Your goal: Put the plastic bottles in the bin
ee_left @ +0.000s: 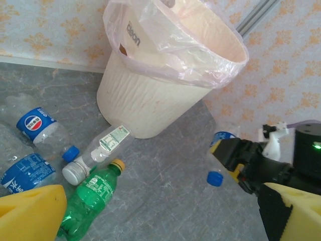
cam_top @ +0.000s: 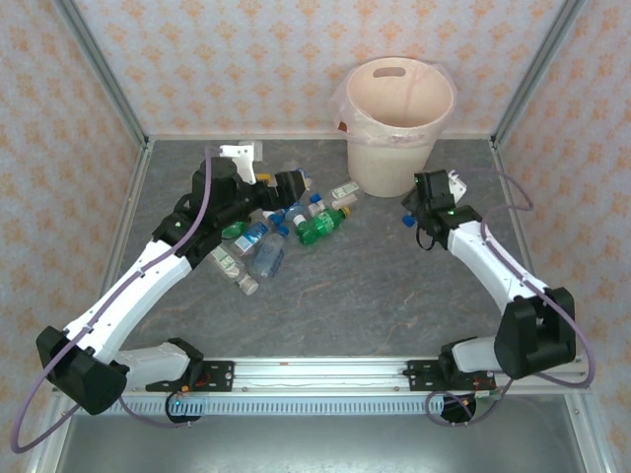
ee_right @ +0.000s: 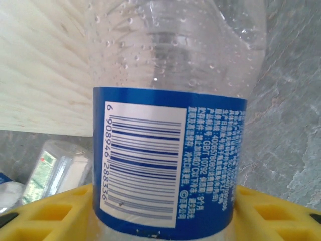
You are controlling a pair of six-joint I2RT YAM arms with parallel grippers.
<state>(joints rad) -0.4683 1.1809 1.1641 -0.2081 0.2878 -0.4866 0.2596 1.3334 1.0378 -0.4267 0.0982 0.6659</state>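
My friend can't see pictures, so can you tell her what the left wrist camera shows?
A cream bin with a clear bag liner stands on the table, a green bottle and clear bottles lying at its foot. The right gripper holds a blue-capped bottle. The left gripper is wide open, its yellow fingers in the bottom corners.

The top external camera looks down from high behind the near edge across the whole table (cam_top: 345, 296). The left wrist camera faces the bin (ee_left: 145, 105) from nearby, a thing the overhead view shares, while the right wrist camera presses close on one blue-labelled bottle (ee_right: 165, 165).
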